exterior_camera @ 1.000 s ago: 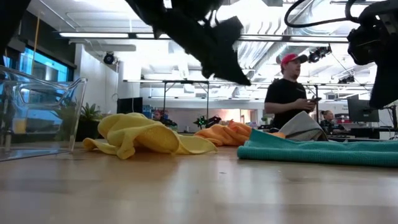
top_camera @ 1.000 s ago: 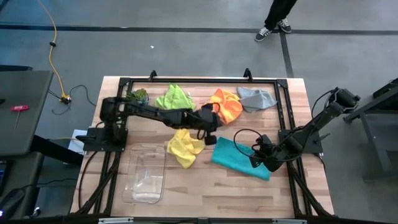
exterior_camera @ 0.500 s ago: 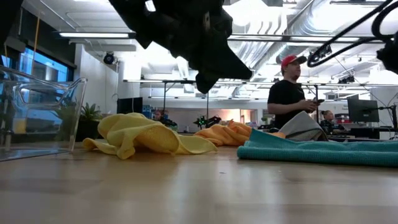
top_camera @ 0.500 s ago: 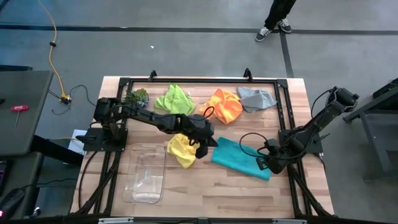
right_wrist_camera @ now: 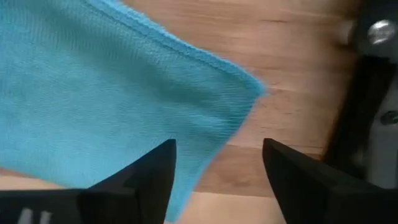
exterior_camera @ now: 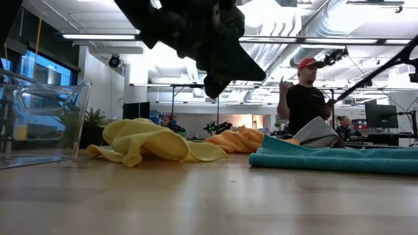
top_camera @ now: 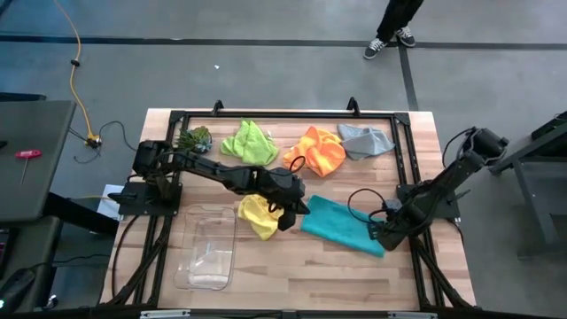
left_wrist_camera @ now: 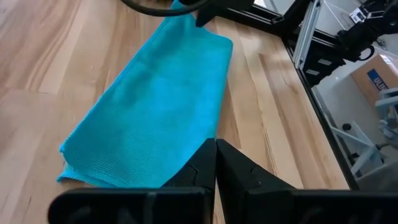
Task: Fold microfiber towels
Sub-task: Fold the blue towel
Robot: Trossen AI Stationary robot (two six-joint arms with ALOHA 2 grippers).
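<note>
Flat on the worktop (top_camera: pixel 266 266), the teal towel (top_camera: pixel 341 225) ran diagonally, apparently folded; left gripper (top_camera: pixel 285 215) jaws closed, right gripper (top_camera: pixel 383 232) jaws wide, empty.

Microfiber towels, five, all on the wooden bench
- Teal towel (top_camera: pixel 342 226): folded flat into a long strip, lying slantwise near the middle, toward the right edge
- Yellow towel (top_camera: pixel 257 214): crumpled heap just left of the teal one
- Lime green towel (top_camera: pixel 247 142): rumpled, near the far edge
- Orange towel (top_camera: pixel 321 152): bunched, right of the green
- Grey towel (top_camera: pixel 366 140): loosely crumpled, toward the far right corner
</note>
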